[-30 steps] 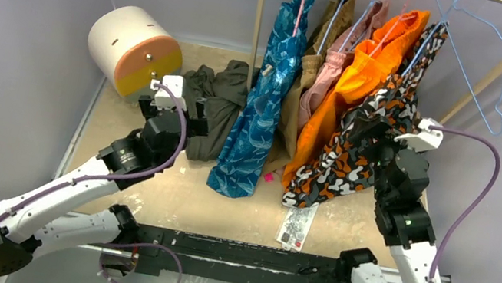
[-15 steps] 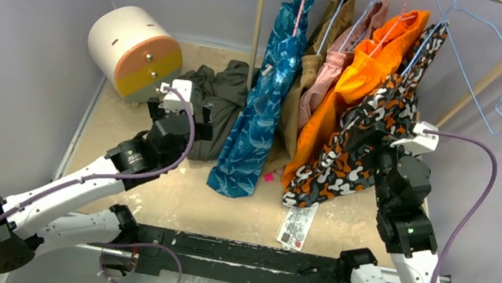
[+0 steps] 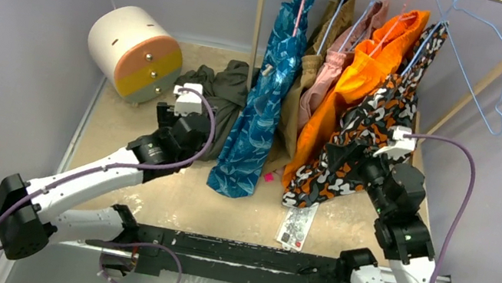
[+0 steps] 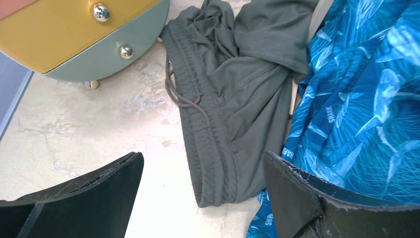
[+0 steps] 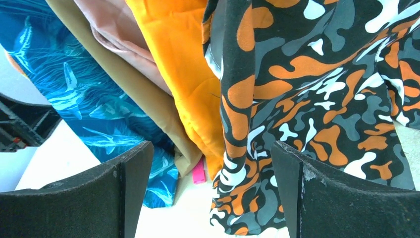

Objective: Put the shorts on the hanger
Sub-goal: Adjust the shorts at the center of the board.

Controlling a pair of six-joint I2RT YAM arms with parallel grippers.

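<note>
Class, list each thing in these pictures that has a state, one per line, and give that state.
olive shorts, crumpled on the table, unhung
light-blue hanger, hanging empty on the rail
left gripper, open above the olive shorts
right gripper, open, empty
drawer unit, drawers shut
blue patterned shorts, hung

Olive shorts (image 3: 220, 101) (image 4: 237, 99) crumpled on the tabletop; light-blue wire hanger (image 3: 468, 77) on the rail

My left gripper (image 4: 203, 161), jaws wide apart, hovers over the olive shorts (image 4: 237, 99), which lie crumpled on the tabletop (image 4: 89, 129) between a drawer unit (image 4: 74, 39) and blue shark-print fabric (image 4: 356, 99).
</note>
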